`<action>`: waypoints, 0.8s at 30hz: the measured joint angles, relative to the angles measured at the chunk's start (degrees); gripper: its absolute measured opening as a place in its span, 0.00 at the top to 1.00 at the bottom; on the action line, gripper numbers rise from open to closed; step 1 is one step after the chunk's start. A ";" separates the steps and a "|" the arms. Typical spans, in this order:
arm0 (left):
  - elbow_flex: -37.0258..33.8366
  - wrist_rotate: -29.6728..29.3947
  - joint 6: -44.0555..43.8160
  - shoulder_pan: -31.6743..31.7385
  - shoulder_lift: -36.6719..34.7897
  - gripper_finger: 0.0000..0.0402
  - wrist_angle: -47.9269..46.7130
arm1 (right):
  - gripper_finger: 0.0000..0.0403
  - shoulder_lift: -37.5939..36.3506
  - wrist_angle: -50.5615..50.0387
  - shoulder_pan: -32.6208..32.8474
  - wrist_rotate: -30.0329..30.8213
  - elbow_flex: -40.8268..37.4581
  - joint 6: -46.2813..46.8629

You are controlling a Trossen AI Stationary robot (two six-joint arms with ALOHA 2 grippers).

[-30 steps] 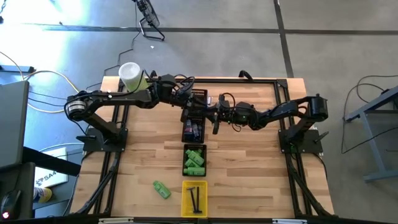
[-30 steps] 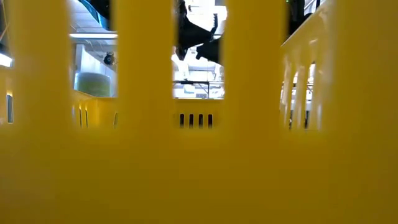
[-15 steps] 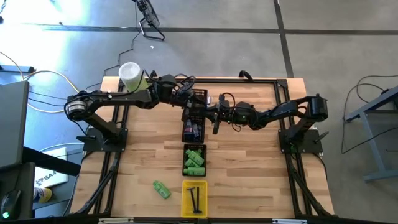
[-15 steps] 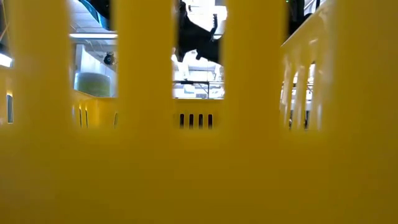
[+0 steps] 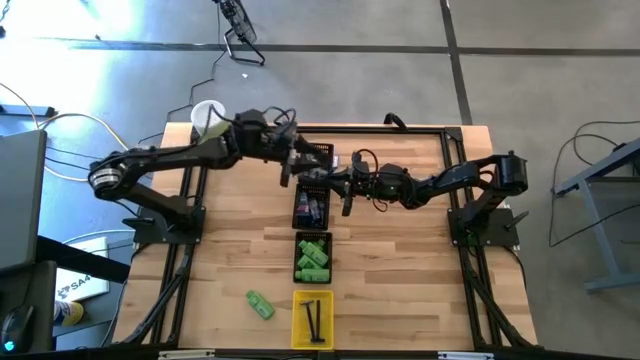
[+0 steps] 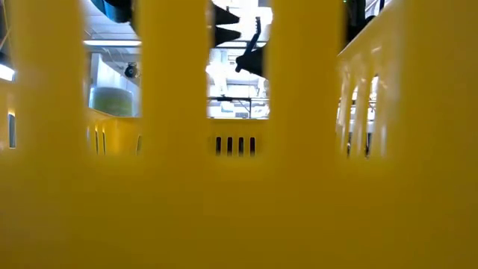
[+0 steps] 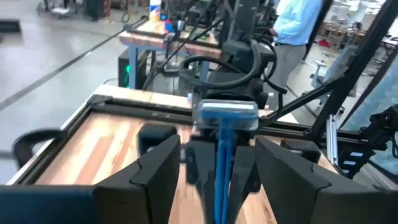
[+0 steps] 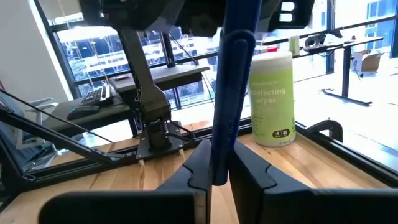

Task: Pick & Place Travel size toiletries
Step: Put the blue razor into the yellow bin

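Blue plastic, thin and straight: the stick (image 8: 231, 87) stands nearly upright, its long axis close to vertical with a slight lean. Its lower part is pinched between the narrow jaws of the right gripper (image 5: 345, 190), above the middle of the table (image 5: 400, 280), just right of the row of trays. The left gripper (image 7: 219, 163) faces it from the left, level with it. Its jaws are spread wide, one dark wedge-shaped finger on either side of the stick, touching nothing. Compared with a second ago, the left jaws have parted and the left arm has drawn back toward the table's far-left corner, now covering more of the wipes cylinder (image 5: 205, 113). The right arm and the stick have kept their place. Four rectangular trays run in a line from near the far edge to the near edge: a black mesh tray (image 5: 318, 157); a black tray of dull purple tubes (image 5: 310, 208); a black tray of glossy green bottles (image 5: 313, 258); and a slotted yellow tray (image 5: 298, 322) with thin dark sticks (image 5: 315, 320) lying lengthwise. One loose bottle (image 5: 260, 305) lies on its side on the pale wood, left of the yellow tray.
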 joint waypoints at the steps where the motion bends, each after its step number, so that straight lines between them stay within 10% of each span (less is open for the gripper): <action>1: 0.00 0.05 -0.40 0.61 -1.04 0.49 -1.74 | 0.93 -0.26 -0.45 0.00 -0.02 0.00 0.24; 13: -0.26 -1.21 2.17 -0.92 -9.83 0.63 -21.64 | 0.93 -0.94 -2.03 1.57 -0.04 -0.02 1.27; 24: -12.86 -10.56 4.53 -10.88 -18.20 0.97 -11.73 | 0.93 -0.94 -2.05 2.36 -0.12 -0.02 0.88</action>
